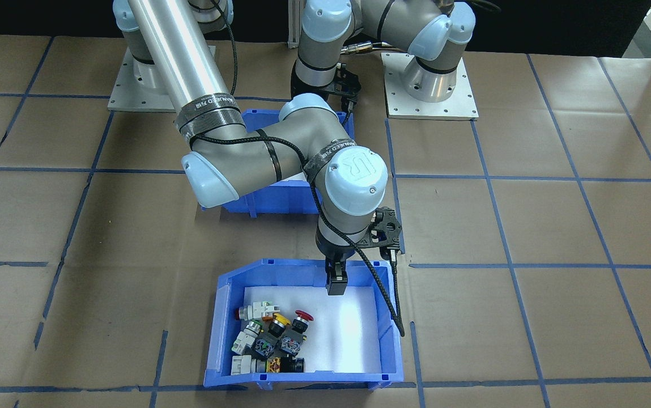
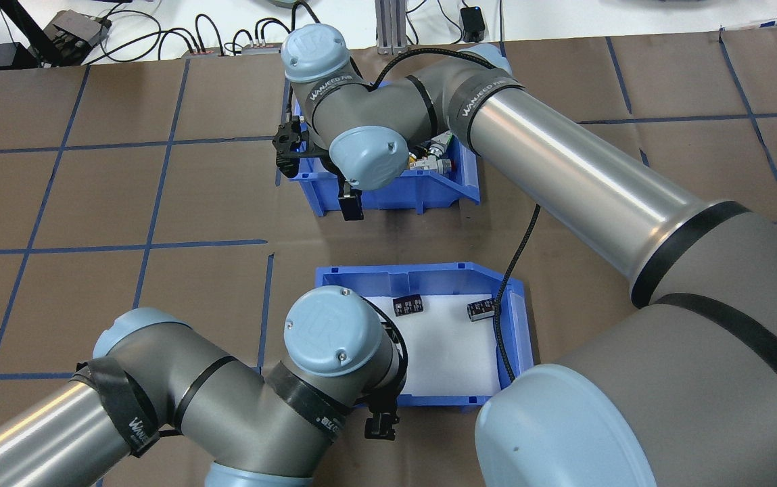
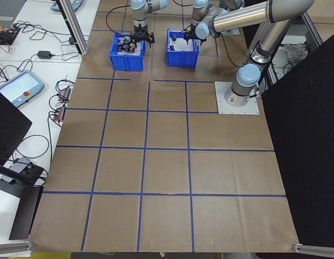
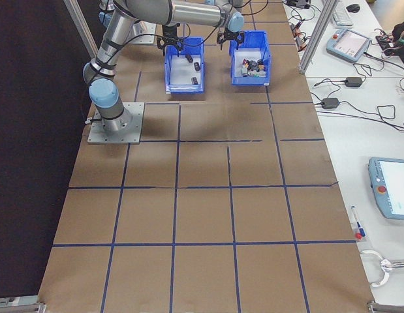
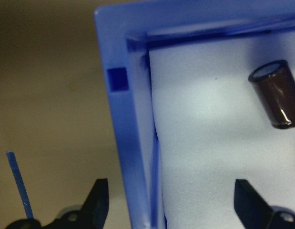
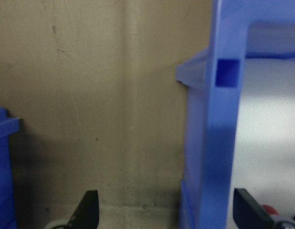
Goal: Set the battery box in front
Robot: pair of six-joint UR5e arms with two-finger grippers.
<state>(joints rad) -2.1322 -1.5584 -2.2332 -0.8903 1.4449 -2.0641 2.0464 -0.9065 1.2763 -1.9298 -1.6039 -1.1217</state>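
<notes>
Lying on the robot's side of the switch bin (image 1: 220, 340), apart from it with a strip of brown table paper (image 2: 158, 203) between: the battery box (image 2: 422, 270), lined with white foam and holding dark cylindrical cells (image 2: 408, 306). Astride a side wall of that box: the left gripper (image 5: 171, 210), spread wide, one finger outside over the paper and the other inside over the foam, pinching nothing. Astride the switch bin's wall that faces the battery box: the right gripper (image 1: 336, 280), likewise spread, clamping nothing. Heaped in the switch bin's far corner from that gripper: coloured push-button switches (image 1: 271, 340).
</notes>
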